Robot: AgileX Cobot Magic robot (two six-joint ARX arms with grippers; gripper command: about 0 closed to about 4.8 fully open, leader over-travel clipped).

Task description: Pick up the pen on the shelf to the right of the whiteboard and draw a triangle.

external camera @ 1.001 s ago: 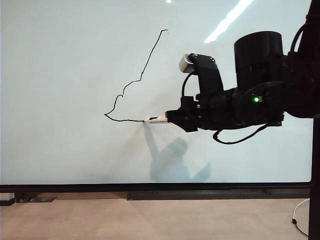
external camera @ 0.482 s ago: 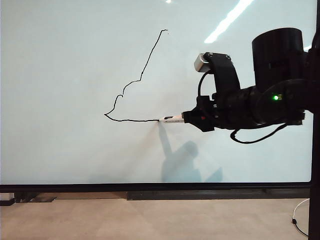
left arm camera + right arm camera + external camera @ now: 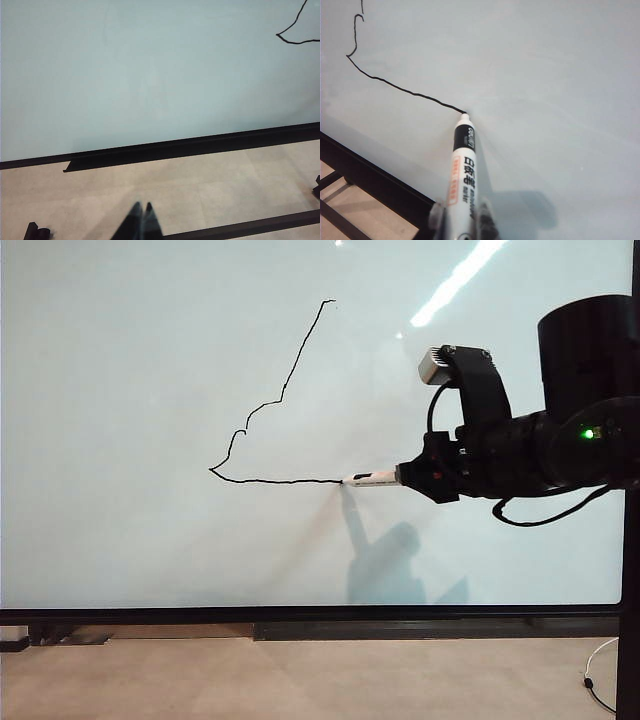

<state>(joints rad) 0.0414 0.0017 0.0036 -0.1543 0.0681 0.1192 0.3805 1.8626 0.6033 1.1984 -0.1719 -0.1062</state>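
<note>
In the exterior view, our right pincer point(image 3: 405, 477) comes in from the right edge of the whiteboard point(image 3: 120, 360) and is clamped on the rear of the pen point(image 3: 370, 478). The pen lies level, its tip touching the board at the right-hand end of the flat base stroke. The triangle point(image 3: 280, 400) is unfinished: 1 wobbly left side running up to a point and 1 base are drawn, and the third side is missing. The right arm's shadow falls on the board below the pen. A black frame point(image 3: 320, 614) closes the board's lower edge, with pale floor point(image 3: 300, 680) beneath it and a thin white cable point(image 3: 598, 665) lying near the floor's lower right corner, well clear of the stroke.

In the left wrist view, our left pincer point(image 3: 140, 220) hangs over the floor, well away from the board, its 2 dark fingers pressed together and holding nothing. Only the drawing's lower left corner shows near the board's upper right.

In the right wrist view, the pen reads as a slim white barrel with a black band and printed label, its tip at the very end of the line. We judge it light and stiff, with a smooth barrel that could slip or swivel under side load, so the hold low on the body suits it. The glossy board looks slick, and nothing blocks the way up to the apex.
</note>
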